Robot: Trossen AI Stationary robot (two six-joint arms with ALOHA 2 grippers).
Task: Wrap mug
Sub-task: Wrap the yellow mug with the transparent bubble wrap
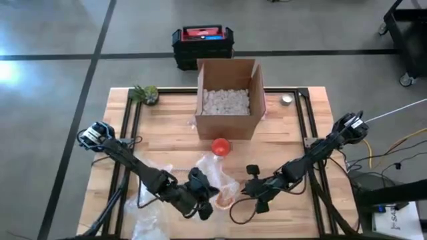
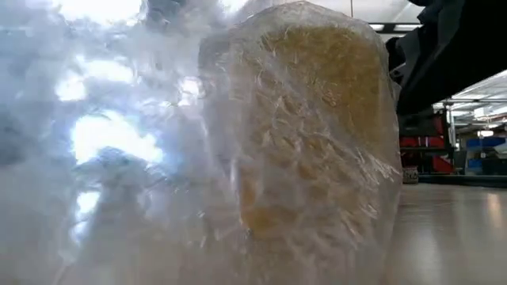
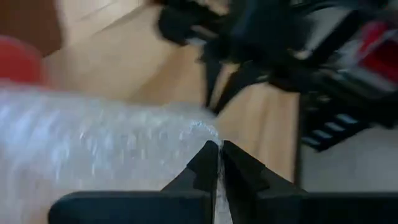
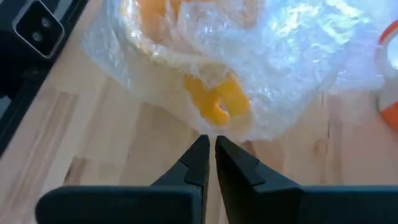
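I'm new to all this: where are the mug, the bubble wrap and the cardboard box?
mug [image 4: 217,102]: right wrist view, its yellow handle.
bubble wrap [image 4: 298,43]: right wrist view, crinkled sheet.
cardboard box [image 1: 227,123]: high view, front wall.

Two dark, slender jointed arms, each ending in black tapered fingers [image 4: 198,163] on a broad black bar.

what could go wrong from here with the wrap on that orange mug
1. The left gripper pinches only the edge of the bubble wrap; a pull may slip it free.
2. The right gripper is shut and apart from the orange mug, whose handle pokes out, so nothing steadies the mug and it may roll or unwrap.
3. The red cup stands close by; dragged wrap might knock it over.
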